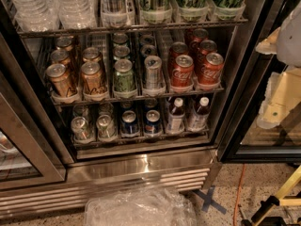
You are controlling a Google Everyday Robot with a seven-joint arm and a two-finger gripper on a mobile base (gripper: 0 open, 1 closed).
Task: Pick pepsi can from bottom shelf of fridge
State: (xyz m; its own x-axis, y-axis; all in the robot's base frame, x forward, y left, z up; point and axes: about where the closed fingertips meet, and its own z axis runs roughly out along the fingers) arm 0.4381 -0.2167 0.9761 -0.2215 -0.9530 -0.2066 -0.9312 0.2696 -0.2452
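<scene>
Nearest, crumpled clear plastic [141,210] lies on the floor before the fridge [141,166]. The claw [277,98] hangs at the right edge, outside the cabinet in front of the right glass door; whether it is apart or together I cannot tell. Deeper in, the pepsi can [152,121] stands upright at the front of the bottom shelf [141,142], near its middle, a second blue can [129,122] just left. It sits well left of the claw and lower. Nothing looks grasped: reach, grip and withdrawal all remain.
</scene>
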